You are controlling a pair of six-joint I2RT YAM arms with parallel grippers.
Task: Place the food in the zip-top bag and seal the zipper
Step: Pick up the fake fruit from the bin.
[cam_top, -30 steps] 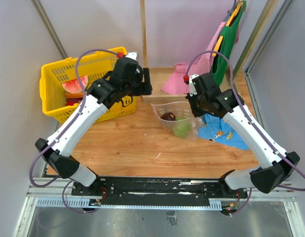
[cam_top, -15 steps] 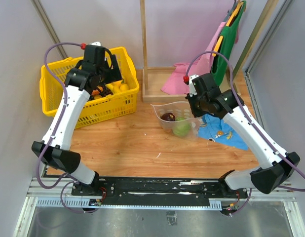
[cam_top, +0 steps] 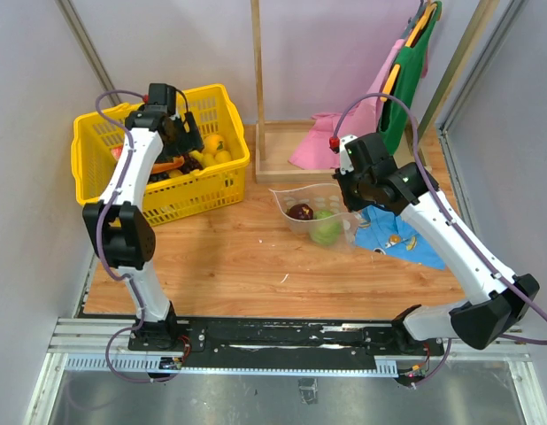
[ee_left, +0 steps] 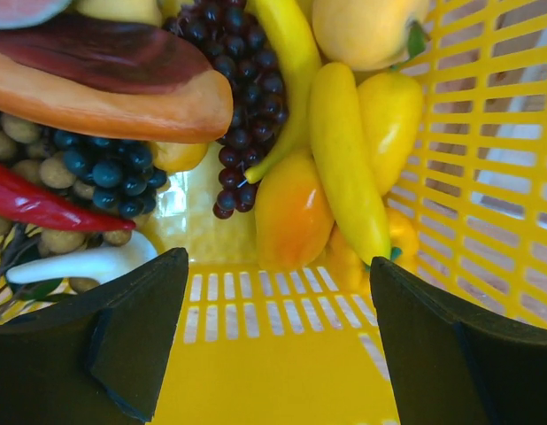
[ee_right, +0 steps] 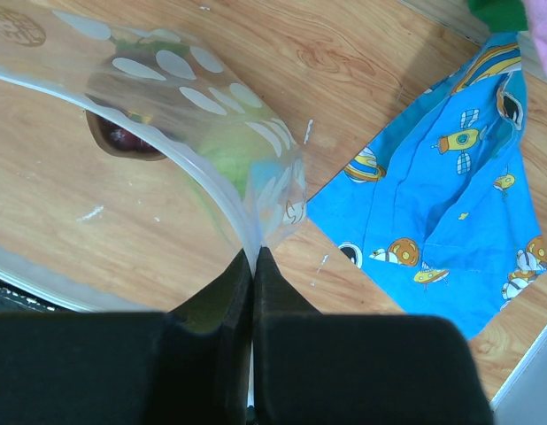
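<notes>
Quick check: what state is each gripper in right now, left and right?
Left gripper: open, empty, above the toy food in the yellow basket.
Right gripper: closed, pinching the edge of the zip-top bag.

Left arm [cam_top: 132,177] swings away from wooden stand, folds back over yellow basket [cam_top: 211,181]; jaws now hang above banana [ee_left: 291,53], grapes [ee_left: 247,97].

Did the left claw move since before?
Yes. The left gripper swung left, away from the wooden stand, and is now over the yellow basket.
</notes>
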